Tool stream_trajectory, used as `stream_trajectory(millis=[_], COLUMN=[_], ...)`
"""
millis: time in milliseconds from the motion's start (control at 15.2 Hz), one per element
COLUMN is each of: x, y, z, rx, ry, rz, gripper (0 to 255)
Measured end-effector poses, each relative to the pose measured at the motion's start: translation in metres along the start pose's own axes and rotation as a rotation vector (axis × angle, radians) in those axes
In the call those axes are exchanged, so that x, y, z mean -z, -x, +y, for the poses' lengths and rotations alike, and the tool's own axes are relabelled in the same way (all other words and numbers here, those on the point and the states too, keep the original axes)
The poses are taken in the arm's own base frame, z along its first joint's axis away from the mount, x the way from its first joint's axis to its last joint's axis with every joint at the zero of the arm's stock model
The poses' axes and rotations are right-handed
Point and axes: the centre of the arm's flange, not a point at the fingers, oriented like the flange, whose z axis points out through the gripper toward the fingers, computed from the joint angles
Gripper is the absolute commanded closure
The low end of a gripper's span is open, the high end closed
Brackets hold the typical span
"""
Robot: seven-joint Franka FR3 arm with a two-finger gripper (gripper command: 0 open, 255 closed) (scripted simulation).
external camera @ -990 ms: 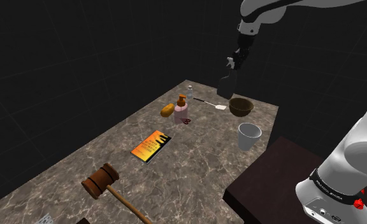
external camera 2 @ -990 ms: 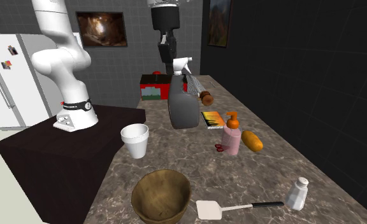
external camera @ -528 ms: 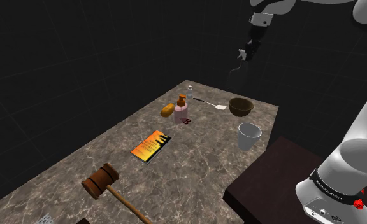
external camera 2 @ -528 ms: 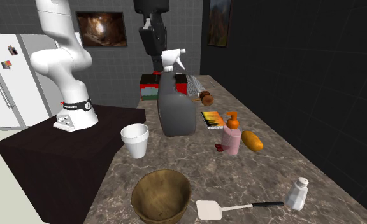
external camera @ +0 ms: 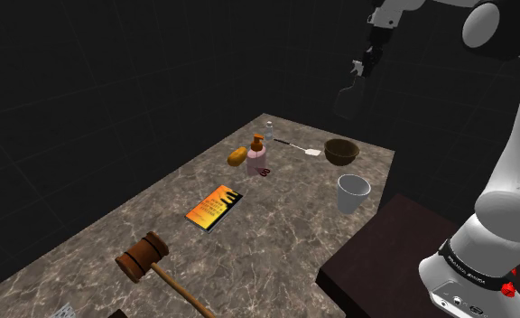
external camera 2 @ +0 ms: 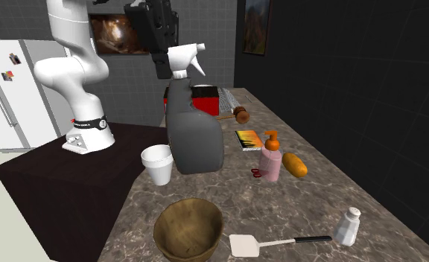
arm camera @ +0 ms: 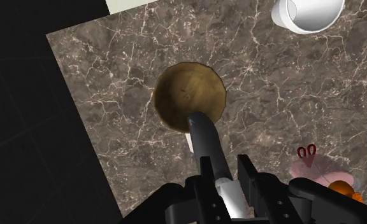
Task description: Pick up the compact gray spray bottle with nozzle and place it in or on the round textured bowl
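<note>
Gripper (arm camera: 227, 164) closed on gray spray bottle (external camera 2: 194, 130) neck; bottle hangs high, centre of second exterior view, apparently lined over brown bowl (external camera 2: 189, 223) at lower centre, for lowering.

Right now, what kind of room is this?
Probably a kitchen: a white fridge stands nearby, and the marble counter carries a bowl, a spatula and a cup.

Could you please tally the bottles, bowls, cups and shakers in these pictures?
Bottles: 2 (spray bottle, pump bottle)
Bowl: 1
Cup: 1
Shaker: 1
Total: 5
</note>
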Motion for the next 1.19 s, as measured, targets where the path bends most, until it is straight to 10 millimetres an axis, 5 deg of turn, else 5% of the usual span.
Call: stream_trajectory(millis=[1188], x=[-0.091], y=[0.004], z=[0.009], rx=[0.001], ry=[-0.001], rz=[-0.001], gripper=[255])
